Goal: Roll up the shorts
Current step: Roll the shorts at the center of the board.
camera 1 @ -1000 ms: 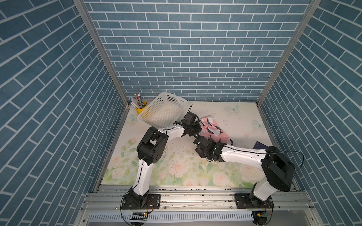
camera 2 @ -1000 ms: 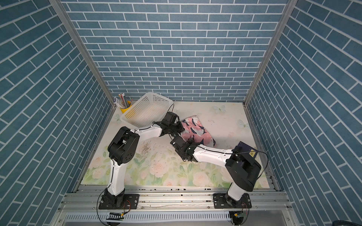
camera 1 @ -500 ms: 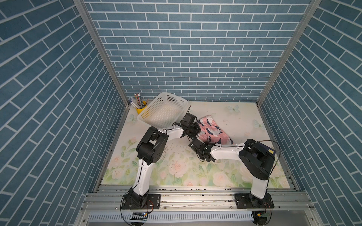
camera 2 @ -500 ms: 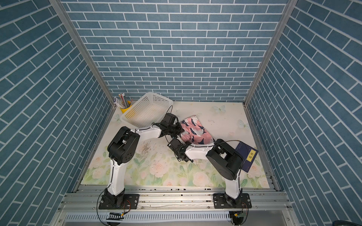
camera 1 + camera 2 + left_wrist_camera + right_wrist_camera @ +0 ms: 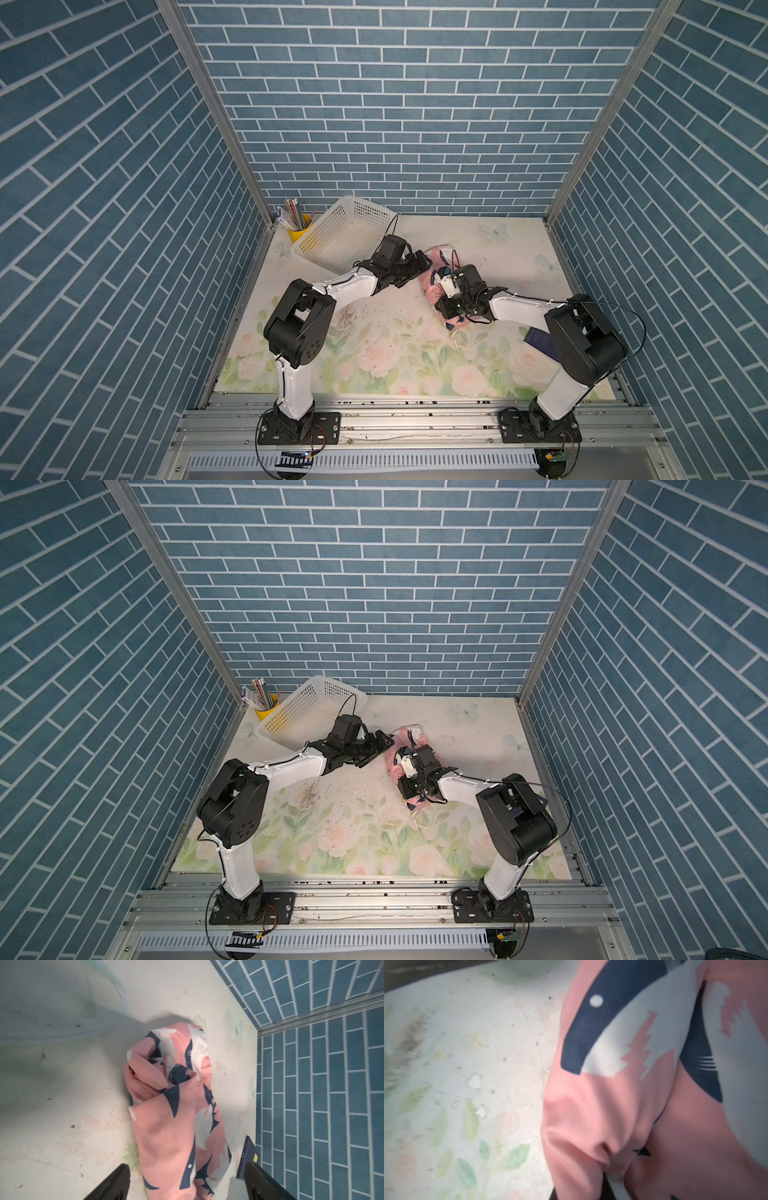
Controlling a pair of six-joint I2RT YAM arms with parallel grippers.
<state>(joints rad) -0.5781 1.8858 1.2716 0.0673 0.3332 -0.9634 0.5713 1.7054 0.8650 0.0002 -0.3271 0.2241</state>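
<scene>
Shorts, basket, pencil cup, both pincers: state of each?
shorts: bunched into a loose, partly rolled bundle lying on the table
left pincer: open, fingers raised above one end of the shorts, not gripping
right pincer: shut on a fold of the shorts
white basket: tilted, nothing seen inside
yellow cup: upright, holding pencils

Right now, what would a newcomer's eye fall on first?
The salmon-pink shark-print fabric shorts lie bunched between both arms: the right arm's jaws pinch them, the left arm's jaws stand open at one end. Behind, a white perforated plastic basket sits tilted beside a yellow pencil cup.
</scene>
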